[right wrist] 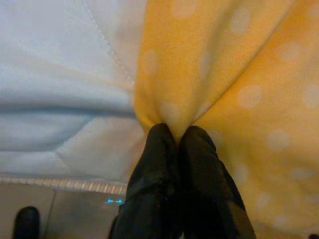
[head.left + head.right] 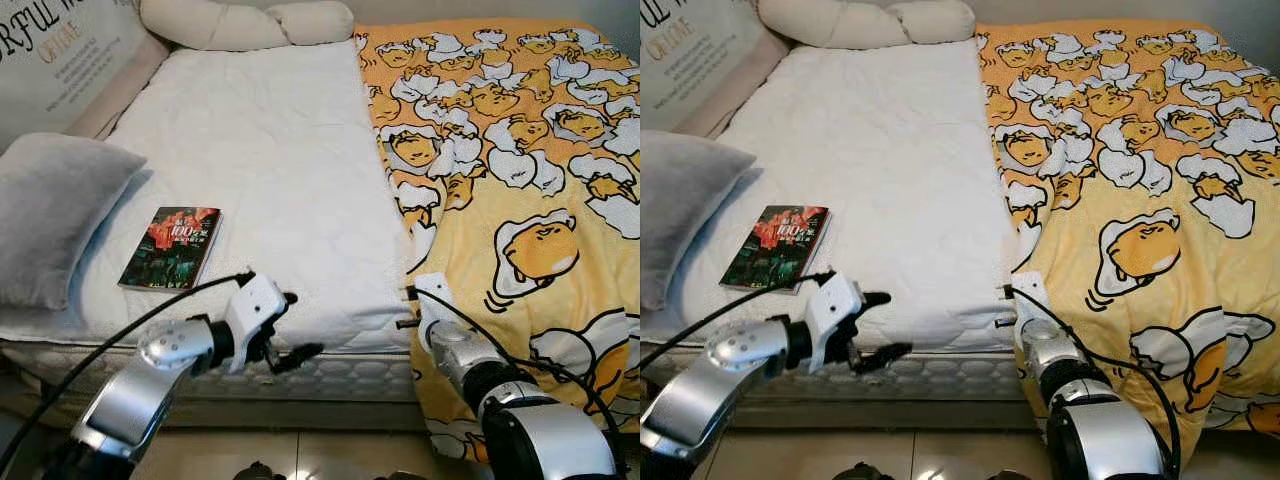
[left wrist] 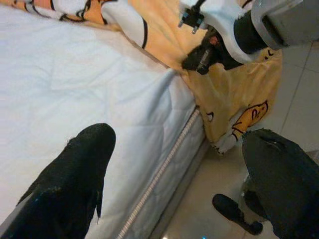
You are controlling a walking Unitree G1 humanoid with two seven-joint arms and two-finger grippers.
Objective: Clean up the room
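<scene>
right gripper [image 1: 174,137] pinches yellow cartoon-print blanket [image 2: 520,200] edge, at mattress [image 2: 260,170] near side | left gripper [image 2: 290,325] spread, empty, over mattress edge | book [image 2: 172,247] near grey pillow [image 2: 50,215] | advice: pull blanket evenly sideways, keep pinch firm

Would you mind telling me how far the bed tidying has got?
Done: little; the yellow blanket covers only the bed's right half. In hand: the right gripper pinches its edge; the left gripper hangs open. Left: spreading it, and the book lying on the white mattress.
</scene>
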